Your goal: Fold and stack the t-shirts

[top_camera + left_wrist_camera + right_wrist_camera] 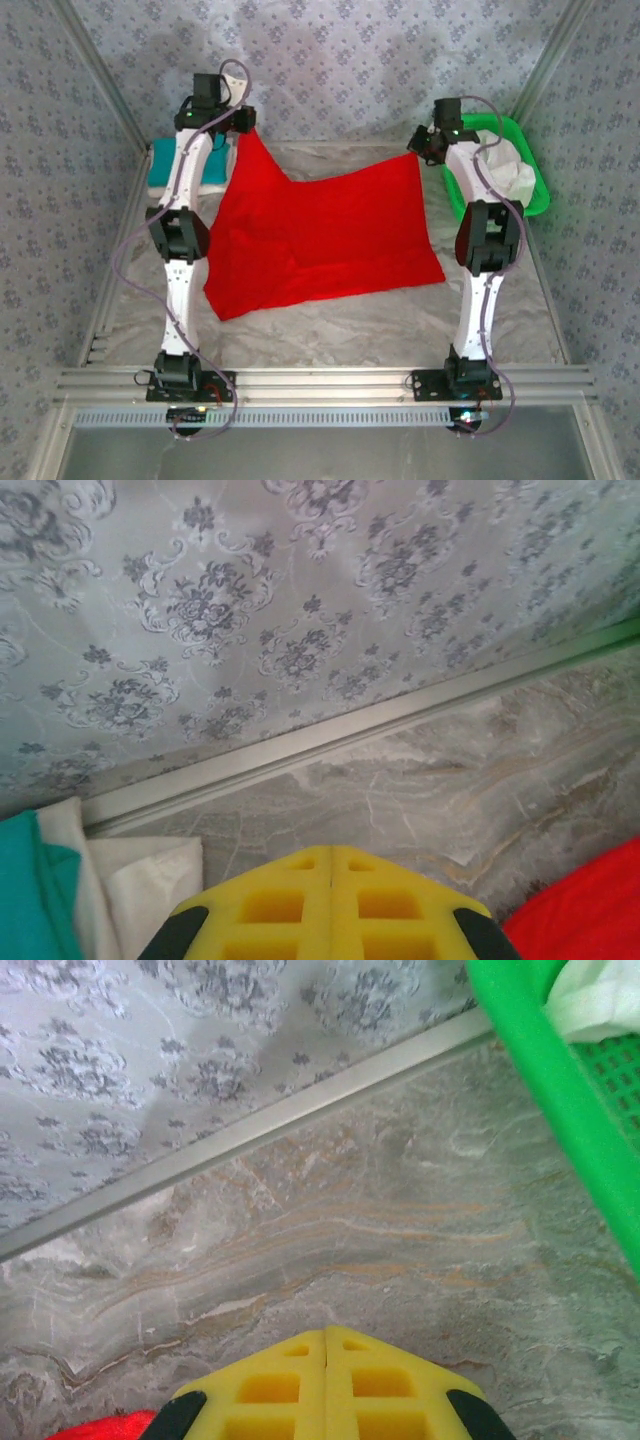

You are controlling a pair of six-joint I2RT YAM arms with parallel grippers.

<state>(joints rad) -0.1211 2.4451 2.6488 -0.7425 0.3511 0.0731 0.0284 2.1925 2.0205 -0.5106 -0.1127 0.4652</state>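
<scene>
**Desk:** Where is the shirt?

**Operator:** From overhead I see the red t-shirt [320, 235] spread mid-table. Its two far corners are lifted and its near hem lies on the marbled table [330, 335]. My left gripper [244, 126] has the 11 o'clock corner and my right gripper [418, 150] has the 1 o'clock corner.

**Desk:** Jaws?

**Operator:** Both are clamped on red cloth. On each wrist camera the yellow fingers [290, 900] meet with no gap, with red showing beside them.

**Desk:** And the others?

**Operator:** A teal t-shirt [160, 160] lies at 10 o'clock, with white cloth [130, 890] against it. At 2 o'clock the green basket [497, 122] holds white t-shirts [508, 170].
</scene>
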